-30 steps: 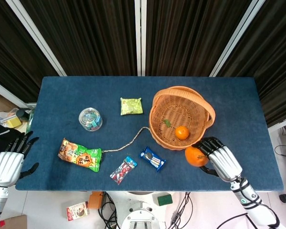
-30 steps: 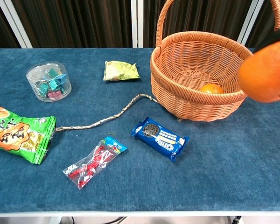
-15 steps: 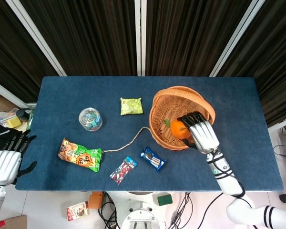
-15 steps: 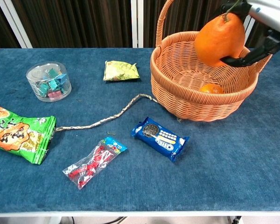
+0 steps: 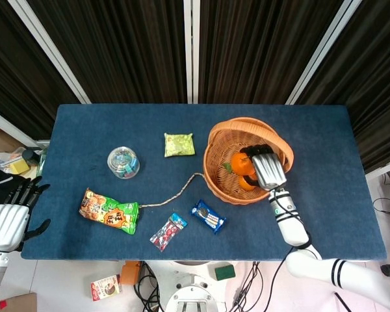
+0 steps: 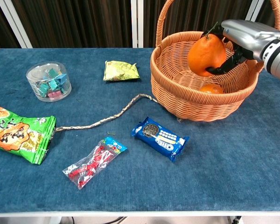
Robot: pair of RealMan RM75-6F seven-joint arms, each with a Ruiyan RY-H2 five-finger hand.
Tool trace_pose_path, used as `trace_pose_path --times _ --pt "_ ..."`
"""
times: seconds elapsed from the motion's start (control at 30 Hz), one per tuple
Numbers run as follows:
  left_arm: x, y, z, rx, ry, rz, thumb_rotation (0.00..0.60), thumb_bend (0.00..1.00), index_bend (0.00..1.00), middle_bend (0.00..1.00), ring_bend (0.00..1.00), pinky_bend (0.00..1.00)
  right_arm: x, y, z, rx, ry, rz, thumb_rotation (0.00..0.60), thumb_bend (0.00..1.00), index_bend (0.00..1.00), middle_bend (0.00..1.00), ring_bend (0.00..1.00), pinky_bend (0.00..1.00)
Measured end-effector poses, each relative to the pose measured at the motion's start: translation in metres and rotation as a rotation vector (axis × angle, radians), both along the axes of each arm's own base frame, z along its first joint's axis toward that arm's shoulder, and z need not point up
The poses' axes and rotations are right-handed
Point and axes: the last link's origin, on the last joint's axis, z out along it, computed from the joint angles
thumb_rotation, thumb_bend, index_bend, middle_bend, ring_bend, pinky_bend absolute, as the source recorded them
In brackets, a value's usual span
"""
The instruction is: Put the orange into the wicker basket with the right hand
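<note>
My right hand [image 5: 269, 169] [image 6: 245, 36] holds an orange [image 5: 242, 164] [image 6: 206, 54] inside the mouth of the wicker basket [image 5: 216, 153] [image 6: 175, 88], well above its floor. A second, smaller orange [image 5: 247, 184] [image 6: 210, 88] lies on the basket's bottom, below the held one. The basket stands on the right half of the blue table, its handle arching over it. My left hand [image 5: 10, 220] hangs off the table's left edge with its fingers apart and nothing in it; the chest view does not show it.
Left of the basket lie a braided cord [image 6: 102, 119], a blue cookie pack [image 6: 160, 137], a red candy packet [image 6: 94, 162], a green-orange snack bag [image 6: 16, 133], a yellow-green pouch [image 6: 121, 70] and a clear jar of candies [image 6: 49, 81].
My right hand has carried the orange from the table's front right, up over the rim and down into the basket. The left hand has stayed put.
</note>
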Motion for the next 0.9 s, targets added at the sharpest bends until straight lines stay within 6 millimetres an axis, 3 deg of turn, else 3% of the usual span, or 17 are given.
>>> trace_pose_path --times 0.2,0.33,0.67,0.9 --pt "0.0 0.0 0.0 -0.001 -0.002 0.002 0.6 0.22 0.16 0.06 0.01 0.18 0.0 -0.002 -0.01 0.034 0.004 -0.011 0.6 0.34 0.13 0.1 0.06 0.17" --pt "-0.001 0.0 0.0 0.001 -0.004 0.006 0.6 0.22 0.16 0.06 0.01 0.18 -0.002 -0.001 -0.01 0.054 0.017 -0.009 0.6 0.33 0.02 0.01 0.0 0.09" --pt "-0.001 0.0 0.001 0.007 -0.001 0.006 0.6 0.22 0.16 0.06 0.01 0.18 0.002 0.01 -0.002 0.079 -0.028 0.035 0.6 0.32 0.0 0.0 0.0 0.05" --pt "-0.002 0.001 -0.001 0.002 0.004 0.017 0.6 0.22 0.16 0.06 0.01 0.19 0.015 0.051 0.008 0.128 -0.078 0.179 0.6 0.31 0.0 0.0 0.0 0.05"
